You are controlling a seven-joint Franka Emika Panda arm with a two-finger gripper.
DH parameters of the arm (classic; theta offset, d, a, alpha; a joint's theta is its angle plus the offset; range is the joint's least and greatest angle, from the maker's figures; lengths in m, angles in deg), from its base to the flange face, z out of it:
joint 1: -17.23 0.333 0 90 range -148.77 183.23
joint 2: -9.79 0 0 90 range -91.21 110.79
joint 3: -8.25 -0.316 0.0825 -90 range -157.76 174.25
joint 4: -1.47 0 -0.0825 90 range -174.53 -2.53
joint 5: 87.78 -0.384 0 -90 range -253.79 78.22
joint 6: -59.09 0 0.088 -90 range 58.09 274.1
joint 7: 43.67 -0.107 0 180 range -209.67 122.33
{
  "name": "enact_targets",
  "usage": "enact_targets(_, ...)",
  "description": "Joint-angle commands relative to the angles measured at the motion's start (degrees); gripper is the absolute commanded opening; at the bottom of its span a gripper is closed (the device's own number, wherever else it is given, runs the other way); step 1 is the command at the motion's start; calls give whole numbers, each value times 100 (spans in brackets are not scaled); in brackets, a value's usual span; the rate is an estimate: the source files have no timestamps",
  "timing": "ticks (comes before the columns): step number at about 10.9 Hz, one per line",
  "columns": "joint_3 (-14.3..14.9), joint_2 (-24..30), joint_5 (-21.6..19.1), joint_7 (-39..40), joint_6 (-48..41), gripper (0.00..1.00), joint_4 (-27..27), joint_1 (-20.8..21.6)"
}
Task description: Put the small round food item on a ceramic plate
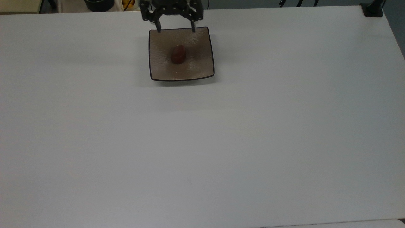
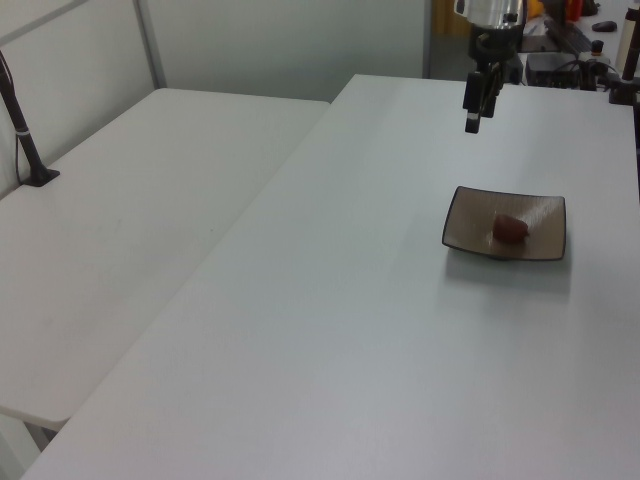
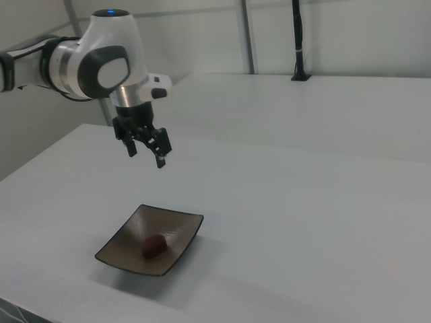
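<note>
I see the small round food item (image 1: 178, 54) lying near the middle of the ceramic plate (image 1: 196, 68) on the white table (image 1: 221, 142); in the top view its slightly long axis runs nearly up-down, tilted a little to the top view's right at its upper end. My gripper (image 3: 145, 155) hangs well above the plate, fingers spread apart and holding nothing.

My gripper (image 3: 145, 153) hangs above the white table (image 3: 303, 222), fingers spread, holding nothing. Below it, square brown plate (image 3: 121, 242) on the table. Small reddish-brown lump of food (image 3: 153, 245) lies near the plate's middle, well clear of my fingers.
</note>
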Motion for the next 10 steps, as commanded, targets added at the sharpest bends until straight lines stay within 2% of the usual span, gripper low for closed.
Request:
enact_targets(1,-781,-100,785,-830,-91,100,149,-20)
enact_targets(3,-1169,-187,911,-929,-82,100,105,-64)
enact_targets(5,-1284,-292,832,-937,180,100,43,-213)
enact_targets(8,-1284,-293,823,-868,436,100,-71,-205)
enact_targets(10,-1031,-267,823,-850,314,100,-71,-74)
